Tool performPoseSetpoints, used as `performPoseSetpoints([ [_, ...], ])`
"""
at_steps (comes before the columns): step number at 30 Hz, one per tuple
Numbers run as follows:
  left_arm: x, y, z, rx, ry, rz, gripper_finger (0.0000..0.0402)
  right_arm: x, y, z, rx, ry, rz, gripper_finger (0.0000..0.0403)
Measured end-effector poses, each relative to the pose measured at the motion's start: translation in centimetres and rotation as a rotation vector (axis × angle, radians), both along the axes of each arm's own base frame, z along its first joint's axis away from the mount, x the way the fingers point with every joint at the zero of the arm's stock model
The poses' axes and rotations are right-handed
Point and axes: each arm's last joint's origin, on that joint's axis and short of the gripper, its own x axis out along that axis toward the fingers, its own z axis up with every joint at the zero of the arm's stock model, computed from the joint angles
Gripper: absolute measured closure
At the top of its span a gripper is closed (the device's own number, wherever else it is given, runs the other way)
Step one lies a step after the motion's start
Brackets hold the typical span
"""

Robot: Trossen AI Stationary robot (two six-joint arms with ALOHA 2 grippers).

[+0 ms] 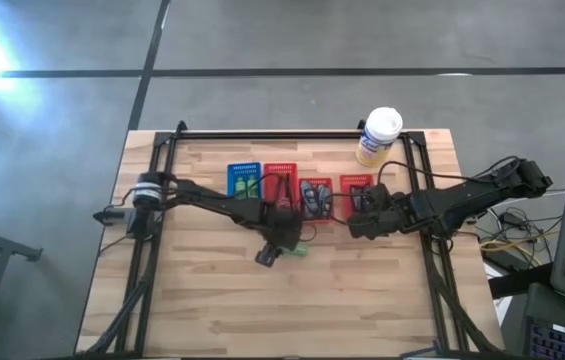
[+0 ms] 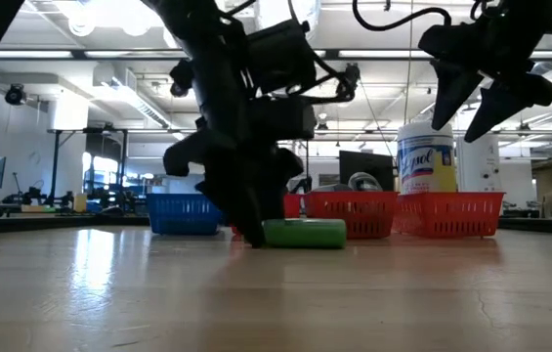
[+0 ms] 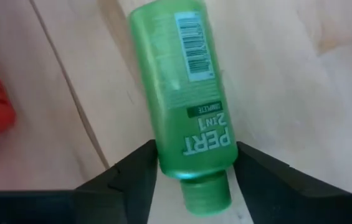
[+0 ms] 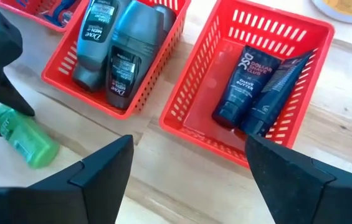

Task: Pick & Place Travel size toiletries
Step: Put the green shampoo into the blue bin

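A bright green Pert bottle (image 3: 185, 93) lies on its side on the wooden table, in front of the row of baskets (image 1: 302, 248) (image 2: 303, 233). My left gripper (image 3: 194, 180) is low over the table, its fingers on either side of the bottle's cap end. My right gripper (image 4: 188, 177) is open and hovers above the near edge of the rightmost red basket (image 4: 182, 99), which holds dark blue tubes (image 4: 256, 87). The neighbouring red basket (image 4: 70, 56) holds grey Dove bottles (image 4: 116, 56). My left gripper straddles the green bottle with its two fingers (image 3: 141, 174) at the lower body just above the cap (image 3: 194, 165). The fingers lie across the bottle, slanting down from above. The bottle lies flat on the table, its body pointing away from the gripper.
One blue basket (image 1: 244, 180) and three red baskets (image 1: 280, 182) stand in a row at the table's middle. A white-lidded yellow canister (image 1: 378, 135) stands near the far right corner. A black frame (image 1: 292, 135) borders the table. Bare wood stretches along the near side.
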Motion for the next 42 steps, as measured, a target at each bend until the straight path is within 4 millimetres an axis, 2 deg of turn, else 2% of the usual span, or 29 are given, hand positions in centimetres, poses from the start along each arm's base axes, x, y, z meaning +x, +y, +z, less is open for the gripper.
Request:
performPoseSetpoints([
  [3, 0.2, -0.2, 0.0, 0.002, -0.02, 0.046, 0.0204, 0.0, 0.0, 0.0, -0.009, -0.005, -0.007, 0.0105],
  [7, 0.6, -0.5, 0.2, 0.0, -0.065, 0.11, 0.0201, 0.0, 0.0, 0.0, -0.01, -0.006, -0.008, 0.0104],
  [19, 1.0, -1.4, 0.3, 0.002, -0.134, 0.155, 0.0143, 0.0, 0.0, 0.0, -0.007, -0.012, -0.019, 0.0069],
  [25, 1.1, -1.6, -0.1, -0.061, -0.177, 0.236, 0.0134, 0.0, 0.0, 0.0, -0.006, -0.013, -0.021, 0.0057],
  [33, 0.7, -2.1, -1.5, -0.041, -0.126, 0.246, 0.0151, 0.0, 0.0, 0.0, -0.006, -0.013, -0.021, 0.006],
  [42, 1.1, -2.0, -0.9, -0.055, -0.181, 0.328, 0.0202, 0.0, 0.0, 0.0, -0.006, -0.013, -0.021, 0.0084],
])
